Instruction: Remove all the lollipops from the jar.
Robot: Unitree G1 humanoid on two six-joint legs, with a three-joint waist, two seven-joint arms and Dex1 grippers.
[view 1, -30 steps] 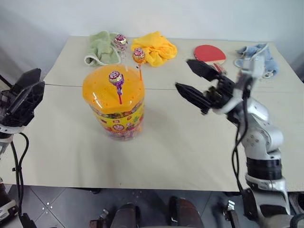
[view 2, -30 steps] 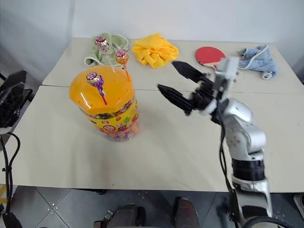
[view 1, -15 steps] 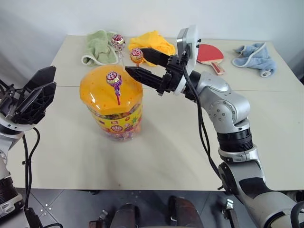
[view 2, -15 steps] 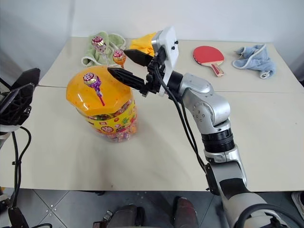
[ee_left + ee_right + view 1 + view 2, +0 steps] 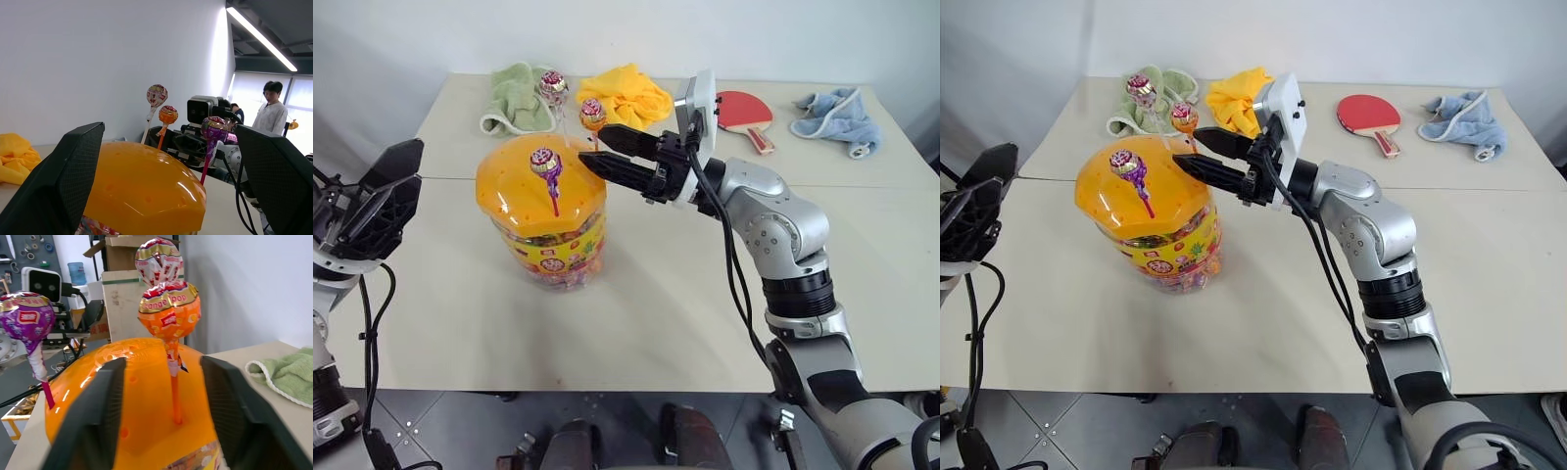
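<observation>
The left gripper (image 5: 374, 201) hovers off the table's (image 5: 636, 323) left edge, jaws apart and empty. The jar (image 5: 548, 220) stands on the pale table, left of centre, three lollipops (image 5: 545, 162) poking up through its orange lid. Behind it, along the far edge by the white wall, lie a green cloth (image 5: 519, 96), a yellow cloth (image 5: 626, 95), a red paddle (image 5: 741, 110) and a blue cloth (image 5: 839, 113). The right gripper (image 5: 607, 152) reaches over the lid's far side, its jaws apart on either side of the orange lollipop's (image 5: 169, 313) stick, not touching it. Dark tile floor (image 5: 460, 431) shows below the near edge. The left wrist view shows a person (image 5: 270, 113) standing far off.
</observation>
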